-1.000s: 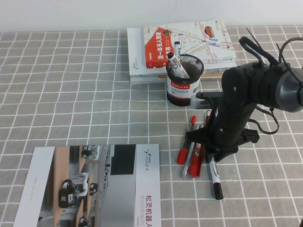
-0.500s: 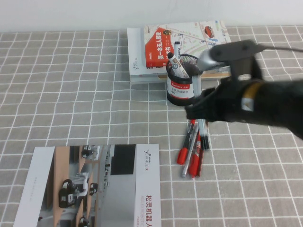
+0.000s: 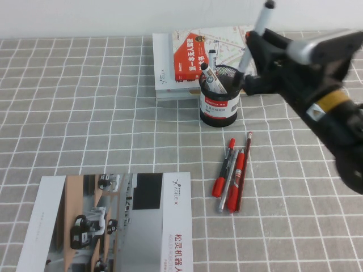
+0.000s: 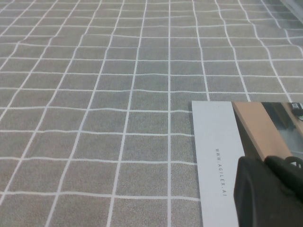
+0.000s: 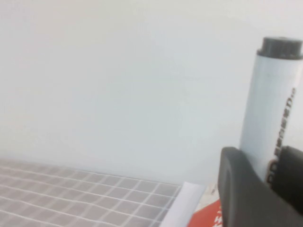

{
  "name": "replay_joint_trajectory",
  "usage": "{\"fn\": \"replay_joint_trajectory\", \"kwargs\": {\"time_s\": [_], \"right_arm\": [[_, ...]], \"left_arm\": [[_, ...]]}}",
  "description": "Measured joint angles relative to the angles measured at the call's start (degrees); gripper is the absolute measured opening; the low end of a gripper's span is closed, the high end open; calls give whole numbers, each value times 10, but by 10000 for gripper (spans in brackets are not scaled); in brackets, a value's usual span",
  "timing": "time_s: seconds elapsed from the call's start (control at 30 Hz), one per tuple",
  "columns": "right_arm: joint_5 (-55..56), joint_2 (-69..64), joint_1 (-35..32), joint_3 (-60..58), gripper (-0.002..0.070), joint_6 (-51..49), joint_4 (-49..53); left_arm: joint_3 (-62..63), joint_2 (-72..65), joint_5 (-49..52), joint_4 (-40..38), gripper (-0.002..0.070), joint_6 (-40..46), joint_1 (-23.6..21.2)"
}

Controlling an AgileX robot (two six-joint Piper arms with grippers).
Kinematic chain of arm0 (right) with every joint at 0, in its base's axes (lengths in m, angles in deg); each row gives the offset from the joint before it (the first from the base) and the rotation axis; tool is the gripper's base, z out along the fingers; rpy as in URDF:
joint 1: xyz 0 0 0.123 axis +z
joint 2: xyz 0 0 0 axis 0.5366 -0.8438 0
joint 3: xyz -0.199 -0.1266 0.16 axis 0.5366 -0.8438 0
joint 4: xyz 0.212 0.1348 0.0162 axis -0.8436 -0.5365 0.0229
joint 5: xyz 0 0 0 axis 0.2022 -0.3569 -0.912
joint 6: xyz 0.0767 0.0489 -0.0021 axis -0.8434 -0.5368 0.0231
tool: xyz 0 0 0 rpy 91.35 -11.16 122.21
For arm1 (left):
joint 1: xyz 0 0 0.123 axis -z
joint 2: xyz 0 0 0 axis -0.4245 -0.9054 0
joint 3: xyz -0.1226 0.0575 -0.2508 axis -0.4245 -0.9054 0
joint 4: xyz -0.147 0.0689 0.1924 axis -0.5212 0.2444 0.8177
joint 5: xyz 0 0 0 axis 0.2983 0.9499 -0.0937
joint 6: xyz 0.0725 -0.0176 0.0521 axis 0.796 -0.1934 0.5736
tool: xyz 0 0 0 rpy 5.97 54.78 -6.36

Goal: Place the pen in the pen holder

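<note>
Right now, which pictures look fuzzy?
High view: the right gripper and its arm look a little smeared, the pen less so. Right wrist view: soft and pale. Left wrist view: the left gripper is a dark blur; the cloth is sharp.

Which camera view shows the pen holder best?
The high view: the holder stands whole before the books, with the right gripper holding the pen above its rim. The right wrist view shows the pen but not the holder. The left wrist view shows the left gripper over a booklet.

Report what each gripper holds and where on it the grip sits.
The right gripper, raised beside the pen holder, holds the pen upright around the middle of its barrel. The left gripper sits low over the booklet, holding nothing visible.
</note>
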Motion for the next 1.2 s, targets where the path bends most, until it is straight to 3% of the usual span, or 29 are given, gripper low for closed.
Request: {"fn": "replay_joint_trajectory", "kwargs": {"time_s": [0.4, 0.63, 0.8, 0.87, 1.03, 1.2], "right_arm": [[-62, -187, 0, 206, 99, 71, -26], [-110, -194, -5, 216, 232, 135, -68], [-127, -189, -15, 216, 251, 137, -93], [-144, -171, -15, 216, 230, 137, -93], [-166, -70, 1, 173, 48, 130, -93], [-178, 76, 15, 72, -6, 103, -89]], "left_arm": [[0, 0, 0, 0, -4, 0, 0], [0, 0, 0, 0, -4, 0, 0], [0, 0, 0, 0, -4, 0, 0], [0, 0, 0, 0, -4, 0, 0], [0, 0, 0, 0, -4, 0, 0], [0, 0, 0, 0, -4, 0, 0]]}}
